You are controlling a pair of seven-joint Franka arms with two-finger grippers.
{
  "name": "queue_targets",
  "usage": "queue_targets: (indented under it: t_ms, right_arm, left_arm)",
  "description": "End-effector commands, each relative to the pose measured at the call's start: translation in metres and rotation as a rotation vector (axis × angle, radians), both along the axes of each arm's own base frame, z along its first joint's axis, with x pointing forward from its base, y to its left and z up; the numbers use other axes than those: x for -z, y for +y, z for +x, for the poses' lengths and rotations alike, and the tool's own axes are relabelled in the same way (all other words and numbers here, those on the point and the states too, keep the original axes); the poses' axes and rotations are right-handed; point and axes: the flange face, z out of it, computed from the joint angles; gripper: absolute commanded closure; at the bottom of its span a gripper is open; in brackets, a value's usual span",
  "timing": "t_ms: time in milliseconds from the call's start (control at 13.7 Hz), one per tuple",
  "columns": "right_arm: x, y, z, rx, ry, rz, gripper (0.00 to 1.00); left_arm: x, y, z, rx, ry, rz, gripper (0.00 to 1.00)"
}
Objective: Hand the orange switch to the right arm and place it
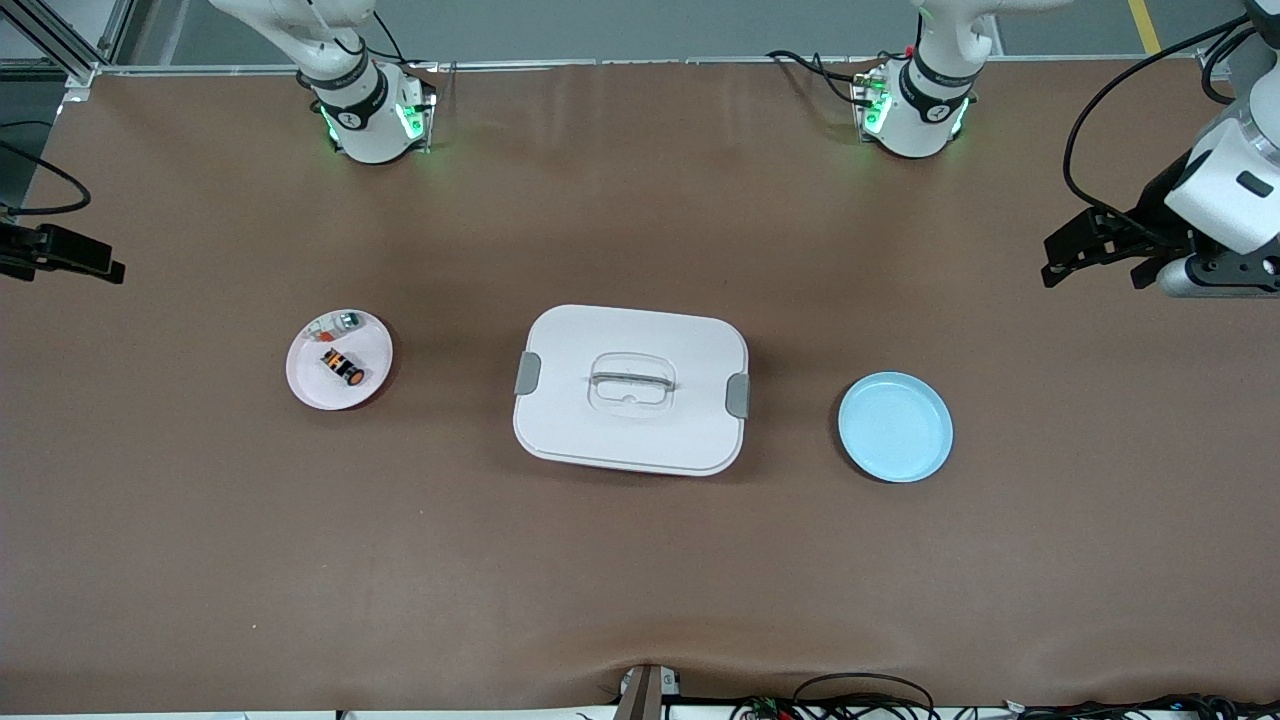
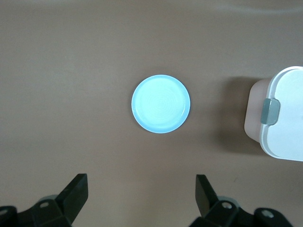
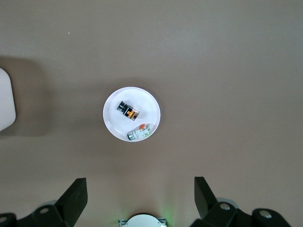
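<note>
Front view shows one brown table [image 1: 640, 560] carrying, from largest to smallest, one white lidded box [image 1: 630, 390] at its middle, one blue plate [image 1: 895, 427] toward the left arm's end, one pink-white plate [image 1: 305, 385] toward the right arm's end, and two small parts on that plate: the orange switch [image 1: 342, 367], banded orange and black, and a pale part with a red-orange marking [image 1: 335, 323] just beside it, a little farther from the front camera. The blue plate holds nothing that can be seen. Both arms wait, raised high: the left hand [image 2: 139, 196] hangs over the blue plate with its fingers spread wide and nothing between them, and the right hand [image 3: 139, 196] hangs likewise over the plate with the switch, fingers apart and holding nothing. As things lie, the switch rests on the right arm's side, in neither hand. That fits a handover already completed and set down there, or equally a scene in which the switch awaits picking; the pictures do not settle which.
</note>
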Motion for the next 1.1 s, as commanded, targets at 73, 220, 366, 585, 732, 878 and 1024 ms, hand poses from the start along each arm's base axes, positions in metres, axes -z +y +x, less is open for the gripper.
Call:
queue_targets:
  t_ms: [73,220,366,585,732,878,1024]
  right_arm:
    - [-0.018,0.008,0.001,0.003,-0.023,-0.016,0.0]
    - [-0.026,0.005,-0.002,0.01,-0.037,-0.01,0.0]
    - [-0.027,0.007,-0.008,0.012,-0.004,0.001,0.0]
    - [-0.035,0.014,-0.014,0.002,-0.008,0.024,0.0]
    - [-0.037,0.017,-0.016,-0.002,-0.014,0.021,0.0]
    - [-0.036,0.018,-0.016,-0.004,-0.009,0.033,0.0]
    - [-0.034,0.016,-0.017,-0.007,0.001,0.036,0.0]
  left_arm:
    - [-0.009,0.0,0.002,-0.001,-0.022,0.002,0.0]
    - [-0.009,0.0,0.002,-0.003,-0.022,0.002,0.0]
    - [-0.007,-0.001,0.002,0.001,-0.018,0.002,0.0]
    - [0.001,0.002,0.003,0.009,0.017,0.007,0.0]
    - [0.003,0.002,0.003,0.008,0.023,0.008,0.0]
    - [0.002,0.002,0.003,0.008,0.021,0.008,0.0]
    - [0.002,0.001,0.002,0.005,0.022,0.006,0.0]
